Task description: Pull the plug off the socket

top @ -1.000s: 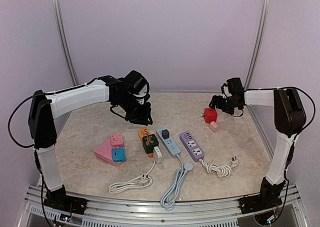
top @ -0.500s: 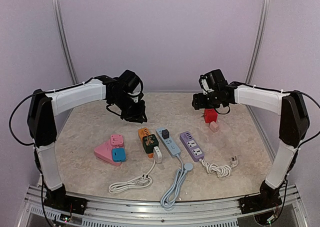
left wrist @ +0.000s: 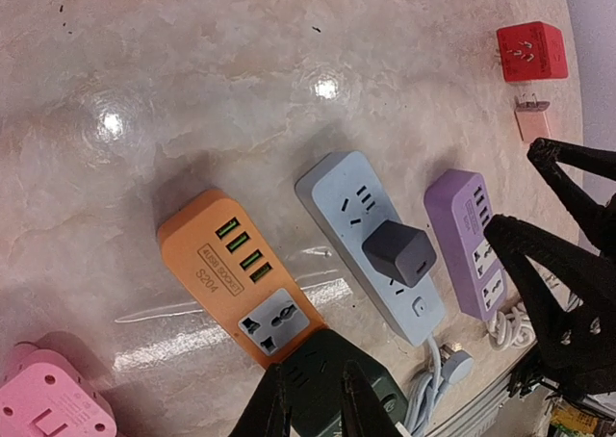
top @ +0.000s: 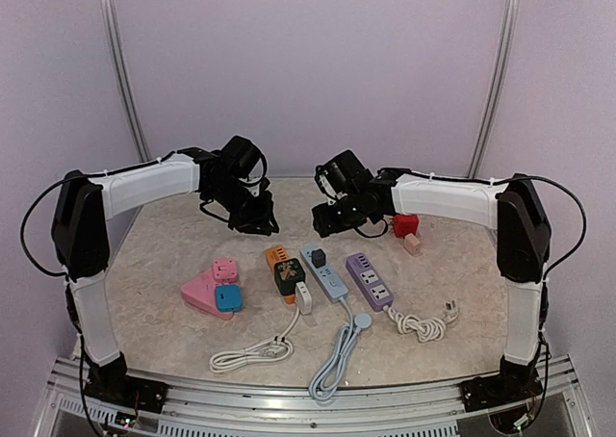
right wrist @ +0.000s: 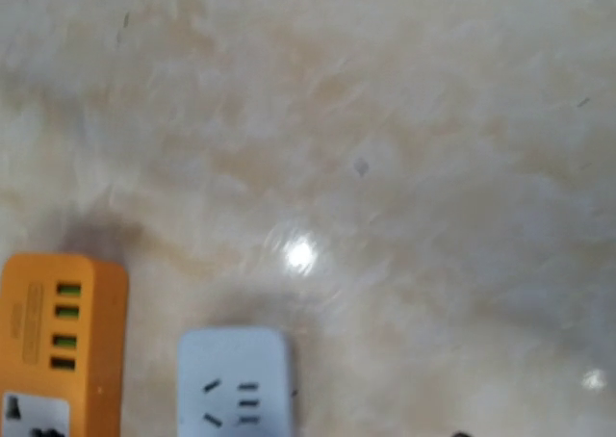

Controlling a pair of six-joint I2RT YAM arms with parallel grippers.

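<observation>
We found the dark grey plug point(left wrist: 399, 252) seated in the blue power strip point(top: 330, 281), toward that strip's far end, near the middle of the worktop point(top: 173, 254). The blue strip lay between an orange strip point(left wrist: 236, 264) on its left and a purple strip point(left wrist: 462, 235) on its right, all three slanting from far left to near right. The right gripper point(top: 324, 225) hung above the worktop just beyond the far end of the blue strip, clear of the plug and not touching it. In the left wrist view its two black fingers point(left wrist: 568, 172) stood plainly apart with nothing between them, and the grey plug lay to their left, a short way off. The right wrist view, which was blurred, caught only the far ends of the orange and blue strips at its lower edge, with neither the plug nor its own fingers in sight. The left gripper point(top: 255, 223) hovered on the far side of the orange strip, its fingers drawn close with a narrow gap and holding nothing. A dark green plug point(top: 289, 276) sat in the orange strip's near end. Well to the far right lay a red cube socket point(left wrist: 531, 52) with a small pale pink plug point(left wrist: 532, 121) just beside it.
</observation>
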